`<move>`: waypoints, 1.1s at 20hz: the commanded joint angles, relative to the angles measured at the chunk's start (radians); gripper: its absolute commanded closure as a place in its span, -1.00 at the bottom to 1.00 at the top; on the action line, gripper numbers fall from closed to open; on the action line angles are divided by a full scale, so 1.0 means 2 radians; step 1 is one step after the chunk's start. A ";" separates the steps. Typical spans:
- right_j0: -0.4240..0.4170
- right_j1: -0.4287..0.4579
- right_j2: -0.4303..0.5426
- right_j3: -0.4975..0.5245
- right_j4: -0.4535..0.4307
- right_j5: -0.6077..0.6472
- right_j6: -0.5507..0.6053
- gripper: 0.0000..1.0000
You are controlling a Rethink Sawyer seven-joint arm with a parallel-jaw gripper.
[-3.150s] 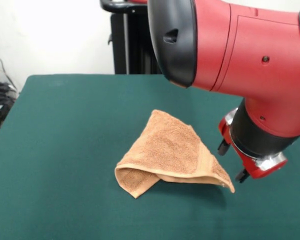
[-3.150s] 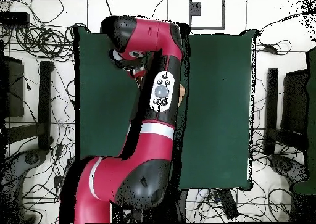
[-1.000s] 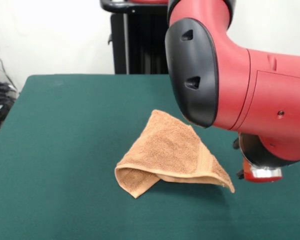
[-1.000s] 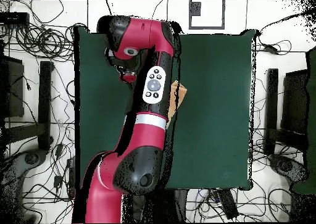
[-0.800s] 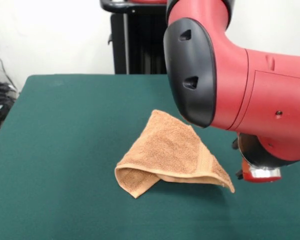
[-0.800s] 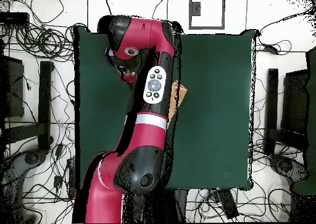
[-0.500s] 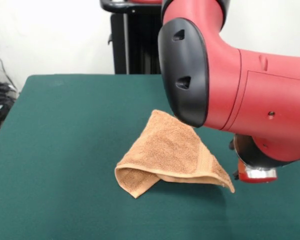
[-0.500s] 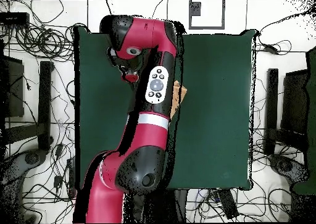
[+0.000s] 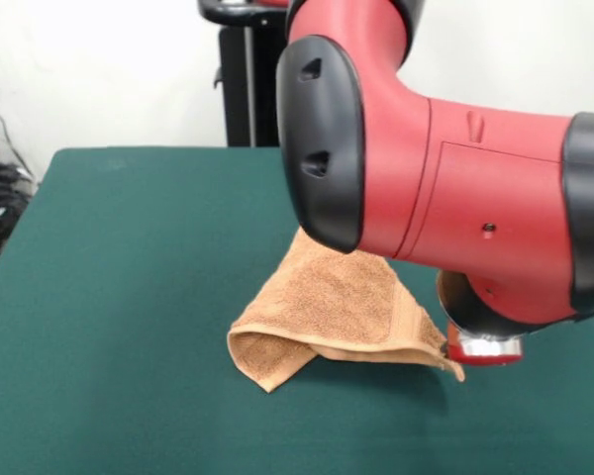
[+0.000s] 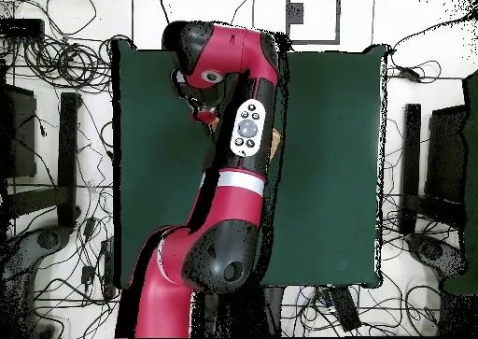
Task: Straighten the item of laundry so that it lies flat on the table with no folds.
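Over the last few seconds the red and black arm (image 9: 445,198) has swung leftward across the front view. Its wrist end, which stood clear to the right of the towel (image 9: 337,317), now sits directly beside the cloth's lower right corner. The towel itself has not moved or changed shape. Judgement: this is an approach to that corner, with no grasp made and no unfolding begun.

The claw (image 9: 483,346) shows only as a red and silver collar under the arm's bulk. Its fingers are hidden, so whether they are spread or pressed together cannot be told.

The towel lies at lower centre of the front view on the table (image 9: 129,297). It is orange-tan looped terry, folded into a rough triangle, with a flat woven band along its right hem and a rolled doubled edge at lower left. The table top is dark green, matt and felt-like. In the overhead view the arm (image 10: 245,130) covers nearly all of the cloth.
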 commanded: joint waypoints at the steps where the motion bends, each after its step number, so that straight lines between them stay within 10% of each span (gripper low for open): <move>1: -0.002 -0.001 -0.010 0.021 0.011 -0.031 0.084 -1.00; 22: -0.021 0.029 -0.099 -0.019 0.092 -0.044 0.107 -1.00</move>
